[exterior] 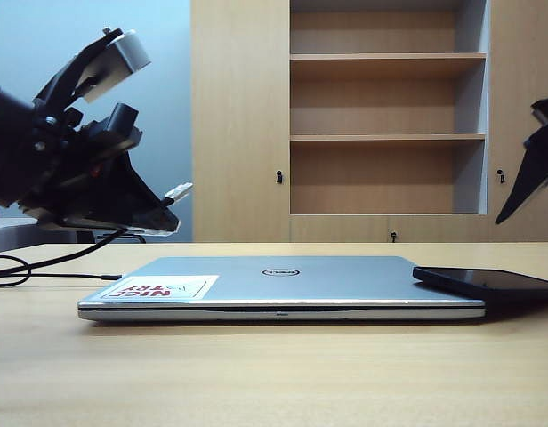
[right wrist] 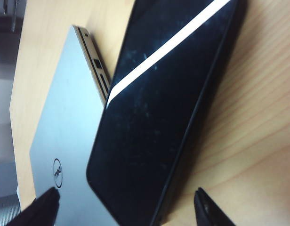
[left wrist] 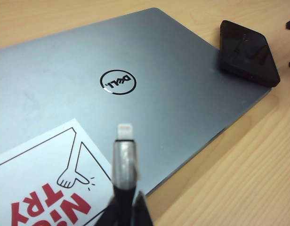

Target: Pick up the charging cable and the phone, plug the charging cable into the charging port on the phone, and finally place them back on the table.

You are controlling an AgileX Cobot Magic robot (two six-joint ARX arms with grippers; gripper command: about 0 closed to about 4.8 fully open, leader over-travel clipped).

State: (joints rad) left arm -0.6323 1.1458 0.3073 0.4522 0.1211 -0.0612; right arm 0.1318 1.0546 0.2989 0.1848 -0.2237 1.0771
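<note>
The charging cable's silvery-white plug [left wrist: 125,141] sticks out of my left gripper [left wrist: 128,213], which is shut on its dark strain relief. This gripper [exterior: 165,210] hangs above the left end of the laptop, and the black cord [exterior: 52,263] trails from it down to the table. The phone [exterior: 487,283] lies screen up, one side propped on the laptop's right edge, the other on the table [exterior: 274,374]. My right gripper [right wrist: 128,209] stands open above the phone [right wrist: 159,117], one finger [right wrist: 46,207] over the laptop and the other over the wood. The charging port cannot be made out.
A closed silver Dell laptop [exterior: 283,285] with a red-and-white sticker [exterior: 158,288] fills the middle of the table. Behind it stands a wooden cabinet with open shelves [exterior: 385,133]. My right gripper [exterior: 516,197] hangs at the far right.
</note>
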